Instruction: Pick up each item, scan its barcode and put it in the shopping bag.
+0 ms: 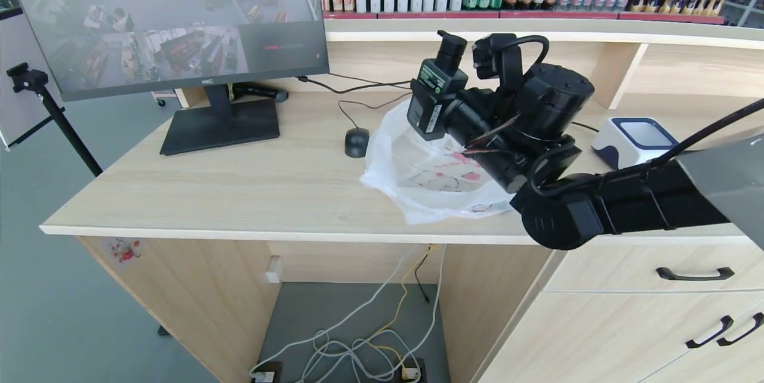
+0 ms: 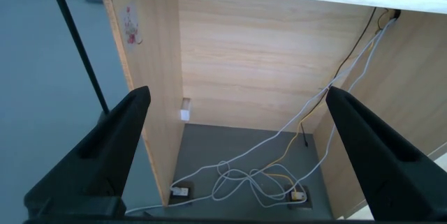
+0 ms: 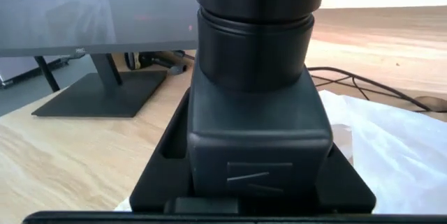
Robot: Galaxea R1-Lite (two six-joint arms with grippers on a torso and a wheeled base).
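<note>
Black bottle clamped in right claw, over white shopping bag, left claw spread wide, empty.

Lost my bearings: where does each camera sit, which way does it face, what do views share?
Head view: on the head, facing forward and down at counter, monitor, shopping bag, barcode scanner; right arm crosses it.
Left wrist view: low, facing under the counter at cables; open left tool frames it.
Right wrist view: above the counter, facing monitor stand and bag; black bottle blocks the middle.
Shared: head and right wrist, the bag; head and left wrist, the cables.
</note>
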